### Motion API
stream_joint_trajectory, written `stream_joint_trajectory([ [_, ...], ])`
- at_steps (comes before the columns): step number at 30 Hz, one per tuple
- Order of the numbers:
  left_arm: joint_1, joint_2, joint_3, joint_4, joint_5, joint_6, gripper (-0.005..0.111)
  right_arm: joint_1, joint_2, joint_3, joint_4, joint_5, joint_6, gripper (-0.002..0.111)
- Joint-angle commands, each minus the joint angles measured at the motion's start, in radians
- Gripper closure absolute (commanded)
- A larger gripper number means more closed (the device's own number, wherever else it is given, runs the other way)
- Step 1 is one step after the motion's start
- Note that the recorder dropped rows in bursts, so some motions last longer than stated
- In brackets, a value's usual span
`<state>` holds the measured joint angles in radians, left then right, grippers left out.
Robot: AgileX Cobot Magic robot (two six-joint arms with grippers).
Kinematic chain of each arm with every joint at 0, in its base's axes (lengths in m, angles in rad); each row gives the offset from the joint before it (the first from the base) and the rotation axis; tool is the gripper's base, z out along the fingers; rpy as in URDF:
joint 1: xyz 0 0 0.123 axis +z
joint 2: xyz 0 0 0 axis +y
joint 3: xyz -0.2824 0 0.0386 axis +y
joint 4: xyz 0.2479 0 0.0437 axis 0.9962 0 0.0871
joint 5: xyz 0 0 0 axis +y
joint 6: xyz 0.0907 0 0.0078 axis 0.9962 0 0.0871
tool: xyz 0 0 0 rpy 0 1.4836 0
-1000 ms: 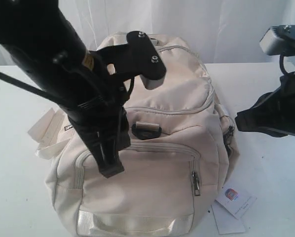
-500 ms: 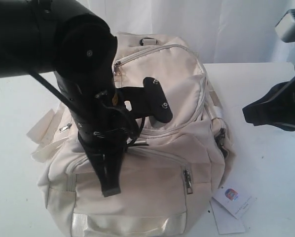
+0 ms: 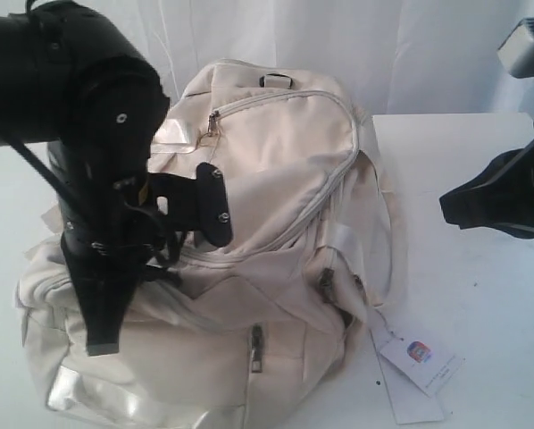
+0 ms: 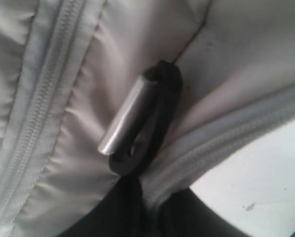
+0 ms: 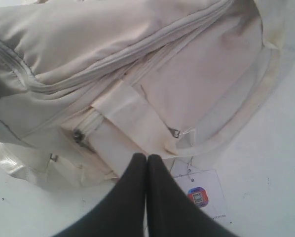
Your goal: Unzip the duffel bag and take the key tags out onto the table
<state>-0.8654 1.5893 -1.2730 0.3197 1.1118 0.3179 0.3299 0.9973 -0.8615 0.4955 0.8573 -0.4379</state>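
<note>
The cream duffel bag (image 3: 276, 179) lies tilted on the white table (image 3: 481, 295), all its grey zippers zipped. My left gripper (image 3: 102, 341) points down at the bag's front left. In the left wrist view this gripper (image 4: 145, 185) is shut on a fold of the duffel bag (image 4: 63, 148) at a zipper seam, just below a black D-ring (image 4: 155, 123) with a metal bar. My right gripper (image 3: 450, 210) hovers to the bag's right, shut and empty. The right wrist view has it (image 5: 147, 157) above the bag's end (image 5: 137, 49). The key tags are hidden.
A white paper hang tag (image 3: 419, 357) on a string lies on the table by the bag's right front corner; it also shows as the hang tag (image 5: 202, 195) in the right wrist view. Zipper pulls hang at the upper pocket (image 3: 212, 123) and lower pocket (image 3: 256, 347). A white curtain hangs behind.
My left gripper has closed on the bag and moved left and down. The bag has been dragged left and turned with it. The right gripper has barely moved.
</note>
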Motion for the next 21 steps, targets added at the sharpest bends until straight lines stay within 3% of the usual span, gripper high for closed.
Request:
stream_joint_trajectory([
  [1,0.065,-0.068,0.101,0.063,0.109,-0.003,0.107,0.001,-0.007,-0.003,-0.002,0.003,0.001,0.108],
  [8,0.122,-0.213,0.157,0.053,0.109,-0.018,0.107,0.001,-0.007,-0.003,-0.002,-0.001,0.005,0.108],
  [13,0.127,-0.27,0.186,-0.062,0.007,-0.063,0.102,0.001,-0.007,-0.003,-0.002,-0.033,0.005,0.108],
  [16,0.127,-0.275,0.196,-0.139,-0.023,-0.051,0.083,0.001,-0.007,-0.003,-0.002,-0.062,0.005,0.108],
  [21,0.127,-0.279,0.191,-0.163,-0.023,-0.051,0.04,0.001,-0.007,-0.003,0.023,-0.078,0.005,0.108],
])
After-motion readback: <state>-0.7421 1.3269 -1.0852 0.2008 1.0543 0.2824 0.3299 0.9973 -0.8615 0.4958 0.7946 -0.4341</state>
